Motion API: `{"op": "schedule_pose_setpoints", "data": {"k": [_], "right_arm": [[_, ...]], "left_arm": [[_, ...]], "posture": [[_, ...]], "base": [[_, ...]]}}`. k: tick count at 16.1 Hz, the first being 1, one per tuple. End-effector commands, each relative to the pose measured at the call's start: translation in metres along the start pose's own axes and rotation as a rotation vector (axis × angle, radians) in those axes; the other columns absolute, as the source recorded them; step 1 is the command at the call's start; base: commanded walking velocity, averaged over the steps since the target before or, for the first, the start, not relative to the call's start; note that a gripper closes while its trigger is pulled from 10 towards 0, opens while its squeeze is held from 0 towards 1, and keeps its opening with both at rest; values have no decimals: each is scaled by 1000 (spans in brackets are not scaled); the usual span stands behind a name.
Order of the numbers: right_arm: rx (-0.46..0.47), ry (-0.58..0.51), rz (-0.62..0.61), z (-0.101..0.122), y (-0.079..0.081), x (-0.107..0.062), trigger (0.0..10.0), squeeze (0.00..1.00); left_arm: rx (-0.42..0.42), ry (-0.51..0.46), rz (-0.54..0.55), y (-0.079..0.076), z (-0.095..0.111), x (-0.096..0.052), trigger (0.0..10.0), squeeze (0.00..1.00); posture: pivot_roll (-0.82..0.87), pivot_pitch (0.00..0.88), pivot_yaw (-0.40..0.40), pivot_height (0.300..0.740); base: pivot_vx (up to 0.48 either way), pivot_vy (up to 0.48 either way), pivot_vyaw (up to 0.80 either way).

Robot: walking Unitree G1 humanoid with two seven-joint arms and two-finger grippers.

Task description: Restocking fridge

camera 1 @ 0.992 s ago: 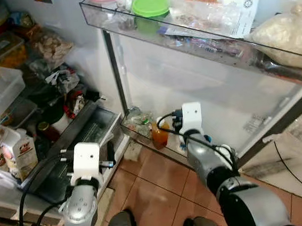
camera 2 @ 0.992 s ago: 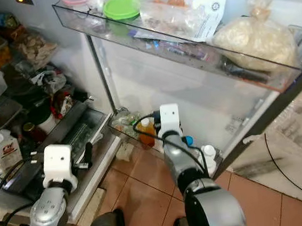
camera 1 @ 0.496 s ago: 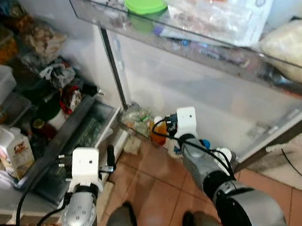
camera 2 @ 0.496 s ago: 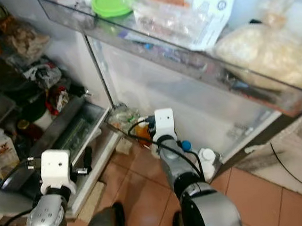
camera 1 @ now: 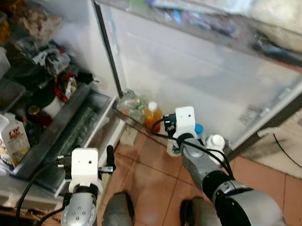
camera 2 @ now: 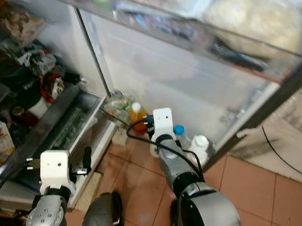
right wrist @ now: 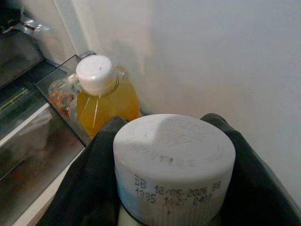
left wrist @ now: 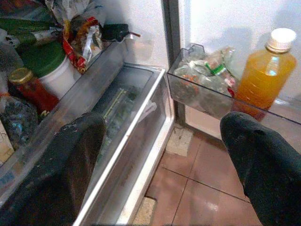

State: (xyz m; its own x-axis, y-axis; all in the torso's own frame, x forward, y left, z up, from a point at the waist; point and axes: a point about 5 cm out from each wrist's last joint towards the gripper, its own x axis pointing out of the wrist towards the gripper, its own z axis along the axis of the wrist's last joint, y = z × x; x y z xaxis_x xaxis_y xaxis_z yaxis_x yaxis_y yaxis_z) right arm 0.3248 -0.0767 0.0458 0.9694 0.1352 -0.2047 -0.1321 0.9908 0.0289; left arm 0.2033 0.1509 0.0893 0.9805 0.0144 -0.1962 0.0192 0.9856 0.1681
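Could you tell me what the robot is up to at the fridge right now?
It is restocking the open fridge. The right gripper is shut on a white-capped bottle, holding it at the bottom door shelf, beside an orange juice bottle that already stands there next to a clear bag of greens. The left gripper is open and holds nothing, low in front of the crisper drawer.

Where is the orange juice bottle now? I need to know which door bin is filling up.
The orange juice bottle stands in the lowest door bin, beside a crumpled bag, just to the left of the right gripper.
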Motion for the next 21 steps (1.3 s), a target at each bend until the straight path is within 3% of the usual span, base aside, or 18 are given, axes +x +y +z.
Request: {"op": "schedule_pose_setpoints", "data": {"k": [1, 5, 15, 17, 20, 21], "right_arm": [[8, -4, 5, -1, 1, -1, 10000, 0], [6, -6, 17, -2, 3, -2, 10000, 0], [18, -58, 102, 5, 13, -1, 10000, 0], [39, -117, 191, 17, 23, 1, 10000, 0], [37, -171, 219, 33, 28, 5, 10000, 0], [75, -231, 236, 52, 33, 11, 10000, 0]], "left_arm": [[11, 5, 11, 1, 0, -1, 10000, 0], [6, -2, 17, 3, 2, -2, 10000, 0], [7, -12, 18, 3, 3, -2, 10000, 0], [10, -6, 23, 2, 2, -1, 10000, 0], [10, -8, 26, 2, 2, -1, 10000, 0], [9, -10, 29, 1, 2, -1, 10000, 0]], "posture": [[288, 220, -18, 659], [291, 220, -18, 604], [287, 215, -25, 604], [285, 212, -29, 604], [284, 210, -34, 604], [280, 211, -35, 604]], "base": [[0, 0, 0], [0, 0, 0], [48, 0, 0], [0, 127, 0], [0, 0, 0], [0, 0, 0]]}}
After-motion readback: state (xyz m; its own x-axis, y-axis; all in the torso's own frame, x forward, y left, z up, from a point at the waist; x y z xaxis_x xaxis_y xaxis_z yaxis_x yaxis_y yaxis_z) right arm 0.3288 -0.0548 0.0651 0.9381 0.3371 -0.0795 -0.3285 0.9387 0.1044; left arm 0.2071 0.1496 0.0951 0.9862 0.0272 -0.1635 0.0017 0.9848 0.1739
